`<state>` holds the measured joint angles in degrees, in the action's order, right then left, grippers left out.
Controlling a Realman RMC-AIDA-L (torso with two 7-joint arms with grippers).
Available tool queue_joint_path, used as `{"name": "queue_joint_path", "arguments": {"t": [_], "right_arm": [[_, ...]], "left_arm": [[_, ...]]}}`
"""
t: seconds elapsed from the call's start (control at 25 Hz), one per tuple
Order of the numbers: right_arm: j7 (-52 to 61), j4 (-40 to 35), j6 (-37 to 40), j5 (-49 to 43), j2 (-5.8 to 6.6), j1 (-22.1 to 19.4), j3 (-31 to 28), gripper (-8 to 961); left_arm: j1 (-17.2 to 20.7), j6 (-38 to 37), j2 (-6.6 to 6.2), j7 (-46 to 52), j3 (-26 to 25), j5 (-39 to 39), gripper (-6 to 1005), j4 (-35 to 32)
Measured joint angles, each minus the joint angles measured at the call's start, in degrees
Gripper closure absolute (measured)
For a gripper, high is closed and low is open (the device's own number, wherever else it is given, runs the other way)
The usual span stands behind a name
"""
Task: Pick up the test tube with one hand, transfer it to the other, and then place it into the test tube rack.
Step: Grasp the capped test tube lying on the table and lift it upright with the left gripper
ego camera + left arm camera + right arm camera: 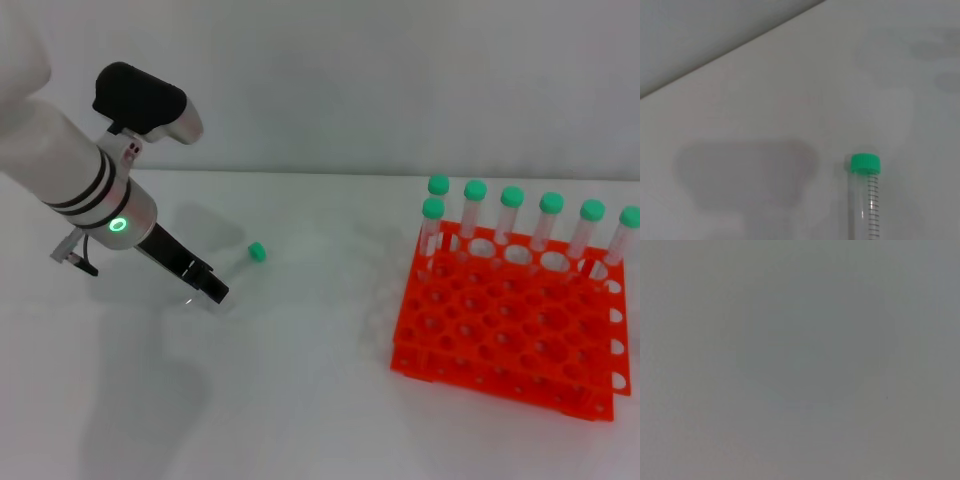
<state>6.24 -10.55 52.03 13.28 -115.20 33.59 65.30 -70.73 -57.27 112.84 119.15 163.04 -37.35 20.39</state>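
The test tube (240, 268) lies on the white table, its green cap (257, 252) pointing away from my left arm. My left gripper (208, 287) is low over the table at the tube's tapered end; touching or apart, I cannot tell. In the left wrist view the tube (864, 200) runs from its green cap to the picture's edge. The orange test tube rack (500, 335) stands at the right. My right gripper is out of view, and the right wrist view shows only plain grey.
Several green-capped tubes (511, 215) stand upright in the rack's back row, with one more (432, 225) at its left end. The table's far edge (300, 172) meets a grey wall behind.
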Motion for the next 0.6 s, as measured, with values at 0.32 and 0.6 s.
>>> {"name": "queue_joint_path", "arguments": {"t": [0.32,0.6], "right_arm": [[0.0,0.0,0.0,0.0,-0.11,0.1,0.0,113],[0.7,0.1,0.0,0.1,-0.11,0.0,0.0,112]], "left_arm": [[0.3,1.3,0.51,-0.9,0.0,-0.9,251,-0.1],[0.5,2.5,1.31,-3.3,0.0,-2.5,311,-0.7]]}}
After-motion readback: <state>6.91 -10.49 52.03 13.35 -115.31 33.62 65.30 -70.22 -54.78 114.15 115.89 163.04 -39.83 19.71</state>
